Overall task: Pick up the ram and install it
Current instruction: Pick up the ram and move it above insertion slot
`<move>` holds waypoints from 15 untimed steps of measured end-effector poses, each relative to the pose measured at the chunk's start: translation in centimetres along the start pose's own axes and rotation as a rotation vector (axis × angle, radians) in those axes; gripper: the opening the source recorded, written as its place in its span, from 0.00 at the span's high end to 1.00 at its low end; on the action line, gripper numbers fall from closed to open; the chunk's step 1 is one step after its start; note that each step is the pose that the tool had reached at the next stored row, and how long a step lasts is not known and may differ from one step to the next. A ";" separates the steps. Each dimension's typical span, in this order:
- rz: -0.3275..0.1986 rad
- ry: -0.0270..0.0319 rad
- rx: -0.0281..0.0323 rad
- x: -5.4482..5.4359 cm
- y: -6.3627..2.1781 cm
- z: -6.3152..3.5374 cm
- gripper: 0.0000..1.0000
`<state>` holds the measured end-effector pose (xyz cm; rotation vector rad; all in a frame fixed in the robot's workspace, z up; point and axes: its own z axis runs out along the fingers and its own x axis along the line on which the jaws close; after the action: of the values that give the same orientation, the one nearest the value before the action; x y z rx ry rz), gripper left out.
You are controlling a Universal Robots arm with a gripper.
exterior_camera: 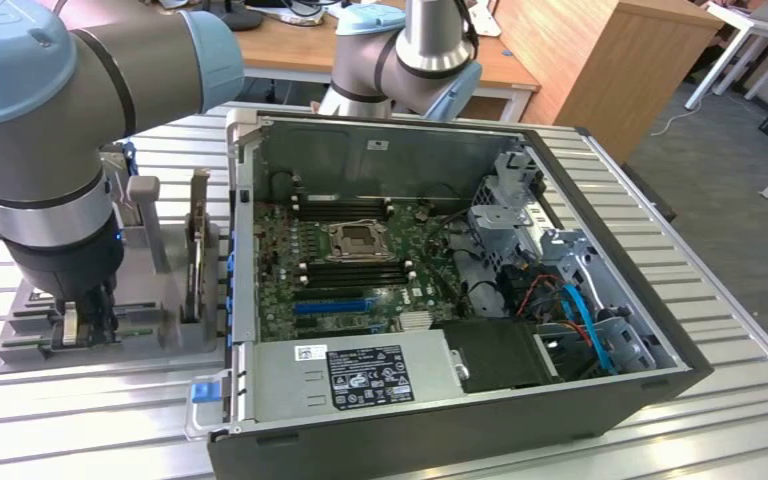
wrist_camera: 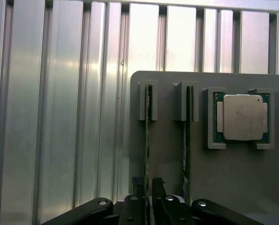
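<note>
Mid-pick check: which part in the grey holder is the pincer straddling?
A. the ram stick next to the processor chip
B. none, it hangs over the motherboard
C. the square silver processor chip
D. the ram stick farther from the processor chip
D: in the wrist view the pincer has its fingers close on either side of the ram stick farther from the processor chip, while the other stick stands free.

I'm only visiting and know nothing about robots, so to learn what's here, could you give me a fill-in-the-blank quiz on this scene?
1. The claw grips the ram, one of ___ thin sticks standing in the gray holder.
2. In the holder's square pocket lies a silver ___ chip.
3. On the exterior view's right lies an open ___ case.
Missing words: two; processor; computer.
</note>
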<state>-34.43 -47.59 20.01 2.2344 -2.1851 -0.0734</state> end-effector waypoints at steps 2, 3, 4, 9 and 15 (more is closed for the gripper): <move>0.000 -0.0001 0.0001 0.0 -0.02 0.00 0.79; 0.000 -0.0001 0.0001 0.0 -0.04 0.00 0.79; 0.000 -0.0002 0.0002 0.0 -0.05 0.00 0.79; 0.000 -0.0001 0.0001 0.2 -0.10 -0.01 0.79; 0.000 -0.0001 0.0001 0.2 -0.11 -0.01 0.79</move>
<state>-34.32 -47.76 20.01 2.2342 -2.1855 -0.0734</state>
